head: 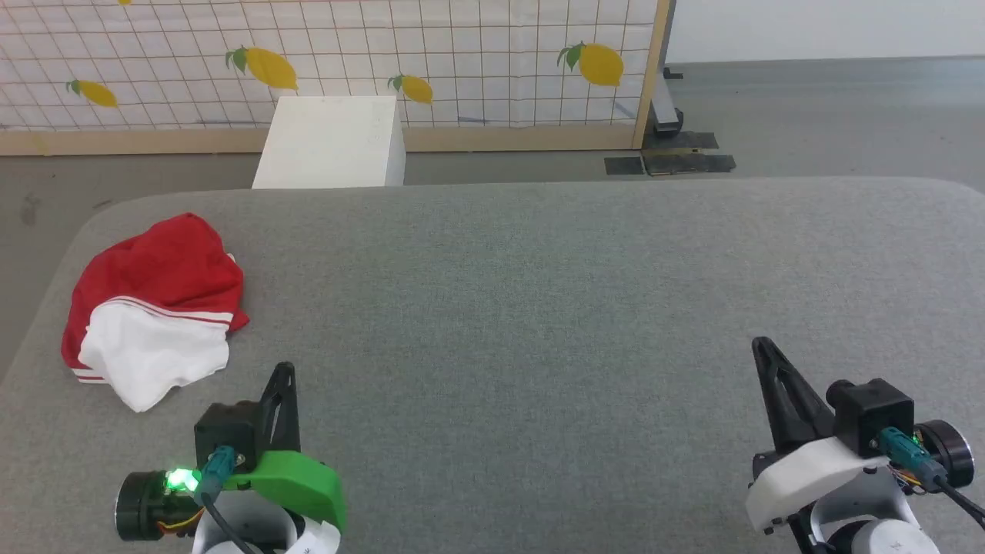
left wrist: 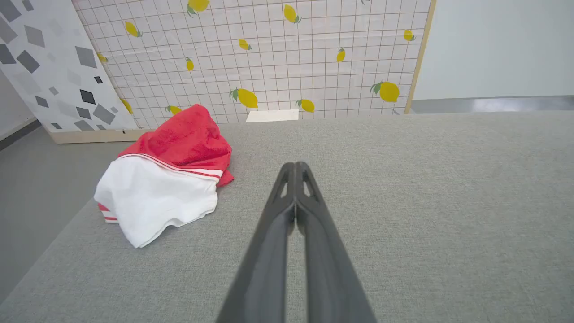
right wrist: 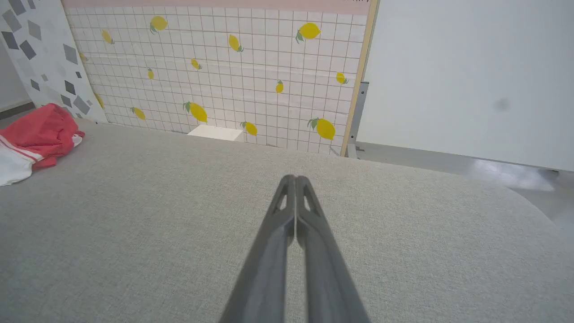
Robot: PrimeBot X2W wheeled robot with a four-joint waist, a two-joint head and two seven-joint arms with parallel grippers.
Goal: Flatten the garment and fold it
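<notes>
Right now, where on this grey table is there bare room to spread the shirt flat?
The whole middle and right of the table is bare, from the crumpled garment across to the right edge. Only the left end is crowded, by that heap.

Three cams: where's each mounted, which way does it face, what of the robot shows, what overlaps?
Head view: on the head, facing forward and down at the table; left gripper and right gripper low, shut.
Left wrist view: left wrist, facing along its fingers toward the garment.
Right wrist view: right wrist, along its fingers toward the lemon screen.
Shared: all three show the garment and lemon screen.
</notes>
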